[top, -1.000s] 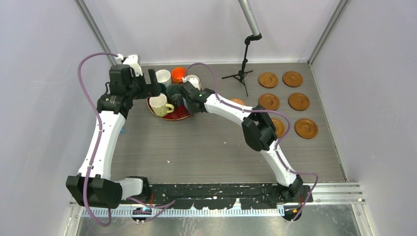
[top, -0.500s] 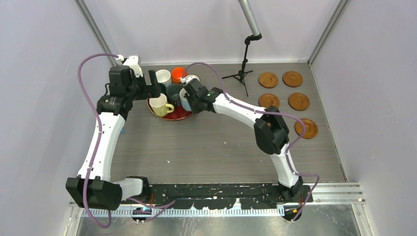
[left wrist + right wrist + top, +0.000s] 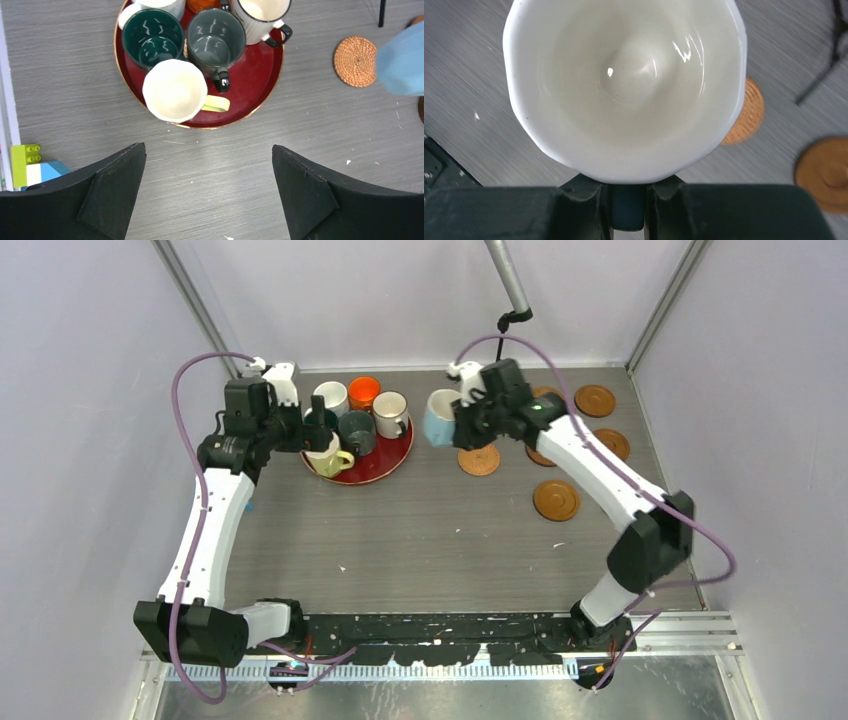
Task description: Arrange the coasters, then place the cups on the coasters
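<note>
The right gripper (image 3: pixel 466 422) (image 3: pixel 627 202), its fingers pressed together on the handle, carries a light blue ceramic mug (image 3: pixel 438 418) (image 3: pixel 624 85) clear of the grey table (image 3: pixel 420 540), over the middle of its far half. The target is a round woven light-brown coaster (image 3: pixel 479 460) (image 3: pixel 748 114). It lies just off the mug toward the table's near edge and right side, and the wrist camera shows it peeking out from under the mug's rim. In the overhead view the mug seems nearly upright, with its mouth up. It will likely need a short shift and levelling before it comes down. The coaster is round, so only centring matters, and the right arm is plainly the nearer one.

A smooth brown wooden coaster (image 3: pixel 556 500) sits closer to the near edge, with more toward the far right corner, partly hidden by the arm.

The left gripper (image 3: pixel 305 426) (image 3: pixel 207 150) hangs with fingers spread wide and holds nothing. It is above the near rim of the round red tray (image 3: pixel 402 452) (image 3: pixel 267 82) by the far left corner. The other mugs stand there, the pale yellow mug (image 3: pixel 325 452) (image 3: pixel 175 90) closest to its fingers.
</note>
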{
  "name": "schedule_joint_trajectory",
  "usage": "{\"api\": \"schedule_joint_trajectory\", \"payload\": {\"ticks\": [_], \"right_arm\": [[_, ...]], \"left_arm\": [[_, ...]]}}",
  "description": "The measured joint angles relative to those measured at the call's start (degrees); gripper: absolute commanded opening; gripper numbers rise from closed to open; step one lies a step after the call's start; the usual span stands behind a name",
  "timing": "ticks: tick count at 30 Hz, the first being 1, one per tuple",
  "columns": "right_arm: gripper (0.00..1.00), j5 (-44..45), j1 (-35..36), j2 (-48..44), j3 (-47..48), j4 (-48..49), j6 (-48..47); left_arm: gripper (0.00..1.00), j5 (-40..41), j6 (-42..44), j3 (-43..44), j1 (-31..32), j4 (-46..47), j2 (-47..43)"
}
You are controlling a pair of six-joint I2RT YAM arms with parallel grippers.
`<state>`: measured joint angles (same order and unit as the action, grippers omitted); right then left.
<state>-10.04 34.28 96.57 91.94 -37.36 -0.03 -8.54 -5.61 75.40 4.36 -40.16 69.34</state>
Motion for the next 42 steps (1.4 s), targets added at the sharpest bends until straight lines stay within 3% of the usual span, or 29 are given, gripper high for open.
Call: {"api": "schedule_joint_trajectory", "payload": {"ticks": [5, 10, 14, 19, 27, 31, 37, 42], "right_arm": [[0.00, -4.6, -10.5, -10.7, -9.0, -6.2, -6.6], [0.00, -9.3, -24.2, -15.7, -14.8, -12.5, -13.9], [0.00, -13.2, -36.9, -12.9, -12.8, -16.1, -20.2], [0.00, -16.3, -48.1, -1.2, -1.7, -18.8, -27.4], [0.00, -20.3, -56.0, 22.7, 23.8, -19.4, -34.0], [0.00, -22.3, -57.8, 30.7, 32.0, -18.9, -35.9], [0.00, -21.9, -58.5, 38.8, 41.1, -18.8, -38.8], [0.00, -21.2, -58.2, 40.7, 42.2, -17.4, -40.3]], "left_arm": [[1.00, -4.3, 1.7, 0.0, 0.0, -2.0, 0.0], [1.00, -9.0, 3.3, 0.0, 0.0, -5.0, 0.0], [1.00, -12.5, 4.9, 0.0, 0.0, -6.3, 0.0], [1.00, -15.7, 6.4, 0.0, 0.0, -7.1, 0.0], [1.00, -16.4, 7.6, -0.7, 0.0, -7.4, 0.0], [1.00, -16.3, 8.0, -1.7, 0.0, -7.9, 0.0], [1.00, -16.1, 9.0, -1.7, 0.0, -8.6, 0.1], [1.00, -15.5, 9.1, -1.8, 0.0, -8.7, 0.4]]}}
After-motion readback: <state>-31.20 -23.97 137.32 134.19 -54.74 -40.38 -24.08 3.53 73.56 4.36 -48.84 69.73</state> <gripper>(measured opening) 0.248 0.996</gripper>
